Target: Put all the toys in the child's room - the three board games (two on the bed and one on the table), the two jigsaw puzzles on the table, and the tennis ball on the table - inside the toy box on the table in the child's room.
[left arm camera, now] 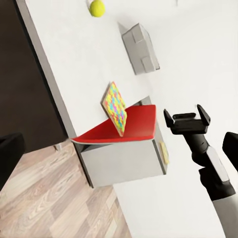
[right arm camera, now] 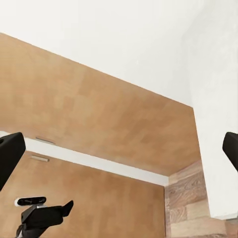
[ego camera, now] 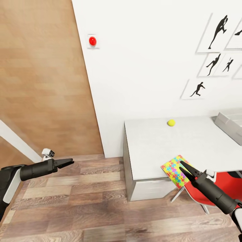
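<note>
1. Where the white surface (ego camera: 188, 141) ends at its near edge, a thin flat jigsaw puzzle (ego camera: 175, 170) of yellow, pink, blue and green interlocking shapes lies partly over the lip.
2. Matte black, the right gripper (ego camera: 184, 169) hangs just at that puzzle, jaws spread apart and holding nothing.
3. Beyond those jaws, a small smooth yellow-green tennis ball (ego camera: 171, 122) sits near the wall; the grey thick-rimmed toy box (ego camera: 230, 125) stands well off to the right.
4. Under the puzzle's corner shows a glossy red chair (ego camera: 205, 193).
5. Out over the wood-plank floor (ego camera: 84, 201), the left gripper (ego camera: 69, 162) has jaws spread wide apart, empty.
6. A round red button (ego camera: 92, 40) dots the plain wall.
</note>
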{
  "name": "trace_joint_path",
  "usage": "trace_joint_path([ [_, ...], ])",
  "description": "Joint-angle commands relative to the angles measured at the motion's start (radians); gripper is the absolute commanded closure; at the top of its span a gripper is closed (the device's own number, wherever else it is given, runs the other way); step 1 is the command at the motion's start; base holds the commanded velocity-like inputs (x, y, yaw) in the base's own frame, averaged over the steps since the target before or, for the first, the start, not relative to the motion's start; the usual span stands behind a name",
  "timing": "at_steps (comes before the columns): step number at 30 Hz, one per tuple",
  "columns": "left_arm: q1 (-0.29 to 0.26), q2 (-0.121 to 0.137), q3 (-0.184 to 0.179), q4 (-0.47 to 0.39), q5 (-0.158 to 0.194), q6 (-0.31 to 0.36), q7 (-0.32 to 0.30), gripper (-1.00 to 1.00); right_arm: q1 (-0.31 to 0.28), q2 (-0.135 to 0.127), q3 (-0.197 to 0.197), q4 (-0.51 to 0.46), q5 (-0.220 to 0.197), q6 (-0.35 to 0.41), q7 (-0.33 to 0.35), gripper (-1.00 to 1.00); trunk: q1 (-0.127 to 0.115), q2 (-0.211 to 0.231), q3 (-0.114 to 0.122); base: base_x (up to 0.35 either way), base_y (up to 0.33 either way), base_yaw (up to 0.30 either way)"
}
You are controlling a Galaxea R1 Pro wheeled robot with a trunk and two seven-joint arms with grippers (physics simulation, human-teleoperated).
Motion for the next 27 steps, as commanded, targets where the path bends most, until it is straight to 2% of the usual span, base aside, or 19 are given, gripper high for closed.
trace_joint_path([
  [1,-0.001,0.000,0.000,0.000,0.002,0.009,0.000,-1.00,-0.001,0.000,-0.001,0.000,-0.002,0.006,0.004,-1.00,0.001,-0.002,0.000,0.000,0.000,0.000],
  [27,-0.003,-0.002,-0.001,-0.004,0.003,0.008,0.004,-1.00,-0.001,0.004,0.001,0.000,-0.001,0.004,0.015,-1.00,0.001,-0.002,0.043,0.000,0.000,0.000],
])
